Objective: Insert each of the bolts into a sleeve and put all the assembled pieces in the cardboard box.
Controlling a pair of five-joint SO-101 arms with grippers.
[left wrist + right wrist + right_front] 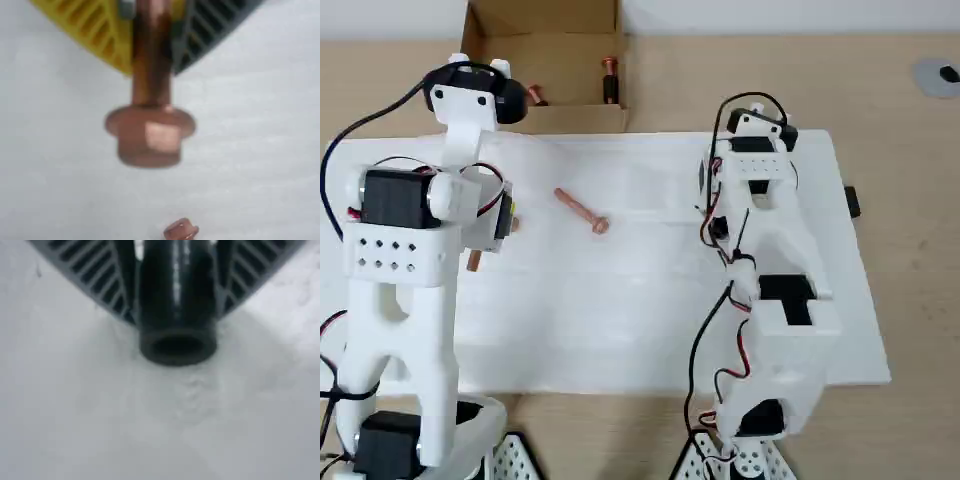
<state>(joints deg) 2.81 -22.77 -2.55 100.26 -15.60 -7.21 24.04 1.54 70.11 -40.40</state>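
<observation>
My left gripper (150, 70) is shut on the shank of a copper bolt (150, 135), whose hexagonal flanged head hangs free above the white mat. In the high view this gripper (505, 225) is over the mat's left part, with a bit of the bolt (473, 262) showing beside it. A second copper bolt (582, 211) lies loose on the mat to its right; the head (181, 230) of another loose one shows in the left wrist view. My right gripper (177, 305) is shut on a black sleeve (177, 345), open end down, close above the mat. The cardboard box (545, 118) stands at the back left.
Inside the box lie copper-and-black assembled pieces (609, 80), one near its left wall (535, 96). The white mat (620, 320) covers most of the table between the arms. The right arm (760, 200) stands over the mat's right part. Cables hang along both arms.
</observation>
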